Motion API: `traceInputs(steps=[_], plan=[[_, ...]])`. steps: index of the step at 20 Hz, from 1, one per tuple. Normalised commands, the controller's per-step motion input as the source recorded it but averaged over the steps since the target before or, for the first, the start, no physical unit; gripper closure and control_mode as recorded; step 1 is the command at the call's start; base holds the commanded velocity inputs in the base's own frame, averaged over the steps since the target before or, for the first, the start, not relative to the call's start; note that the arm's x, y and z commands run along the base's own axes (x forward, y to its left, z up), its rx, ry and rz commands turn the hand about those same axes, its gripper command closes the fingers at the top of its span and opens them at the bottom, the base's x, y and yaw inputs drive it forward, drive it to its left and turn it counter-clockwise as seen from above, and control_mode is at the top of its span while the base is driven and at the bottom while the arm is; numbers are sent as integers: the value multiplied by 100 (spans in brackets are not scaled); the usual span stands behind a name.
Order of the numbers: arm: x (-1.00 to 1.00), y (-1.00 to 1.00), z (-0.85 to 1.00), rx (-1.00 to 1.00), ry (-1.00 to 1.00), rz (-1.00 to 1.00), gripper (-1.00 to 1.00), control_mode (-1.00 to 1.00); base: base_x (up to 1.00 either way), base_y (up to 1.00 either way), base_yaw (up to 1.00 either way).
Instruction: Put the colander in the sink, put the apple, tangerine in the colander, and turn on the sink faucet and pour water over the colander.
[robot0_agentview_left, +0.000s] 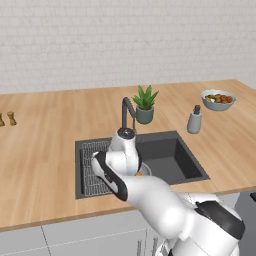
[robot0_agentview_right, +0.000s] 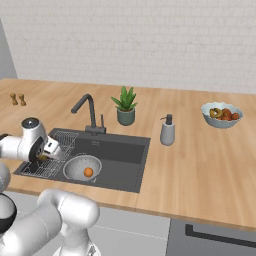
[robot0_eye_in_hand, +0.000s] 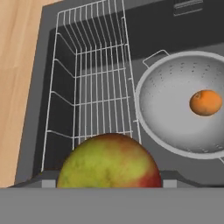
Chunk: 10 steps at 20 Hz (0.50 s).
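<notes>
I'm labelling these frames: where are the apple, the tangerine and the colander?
apple (robot0_eye_in_hand: 108, 162), hand view, middle of its skin.
tangerine (robot0_eye_in_hand: 205, 103), hand view, middle of the fruit.
colander (robot0_agentview_right: 75, 170), right base view, inner wall.

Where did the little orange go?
The tangerine lies inside the colander in the sink, right of the wire rack.

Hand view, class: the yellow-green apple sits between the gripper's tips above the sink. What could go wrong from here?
1. The yellow-green, red-blushed apple, held in the gripper, hangs over the white wire grid rack, not the pale perforated colander. Released now, it would probably land on the rack.
2. The small orange tangerine already lies in the colander; a dropped apple may strike it.
3. The dark gooseneck faucet stands close behind; a wide swing could clip it.
</notes>
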Motion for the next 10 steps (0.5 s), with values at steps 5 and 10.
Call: traceInputs(steps=[5,10], plan=[[0,-73,0,-1,4,-10,100,-100,0,0,0],[1,-63,0,-2,4,-9,100,-100,0,0,0]])
